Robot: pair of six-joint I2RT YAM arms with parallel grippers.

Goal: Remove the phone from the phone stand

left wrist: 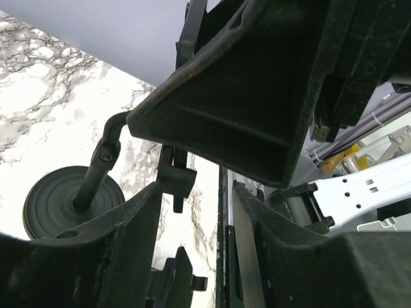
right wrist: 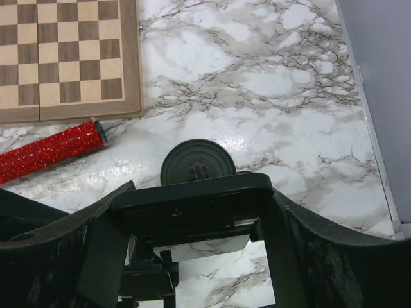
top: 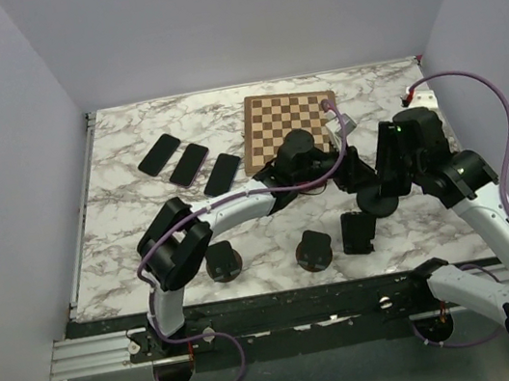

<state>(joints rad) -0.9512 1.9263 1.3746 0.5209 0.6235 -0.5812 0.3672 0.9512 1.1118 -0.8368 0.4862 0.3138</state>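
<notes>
The phone stand has a round black base [top: 377, 199] and a bent stem that carries a matte black cradle [right wrist: 192, 205]. My right gripper [top: 383, 169] is shut on that cradle, one finger on each side [right wrist: 199, 192]. A glossy strip [right wrist: 212, 247] reflecting the marble shows under the cradle; it looks like the phone, mostly hidden. My left gripper [top: 318, 162] is open just left of the stand. In the left wrist view its jaws [left wrist: 196, 212] stand apart below the cradle [left wrist: 244, 109], with the base [left wrist: 70, 202] at the left. A thin dark edge [left wrist: 225, 256] runs by its right finger; I cannot tell what it is.
Three black phones [top: 189, 164] lie flat at the back left. A chessboard [top: 288, 126] lies behind the grippers, with a red glitter cylinder [right wrist: 51, 151] beside it. Three more black stands [top: 222, 261] [top: 314, 251] [top: 357, 232] stand near the front edge. The right wall is close.
</notes>
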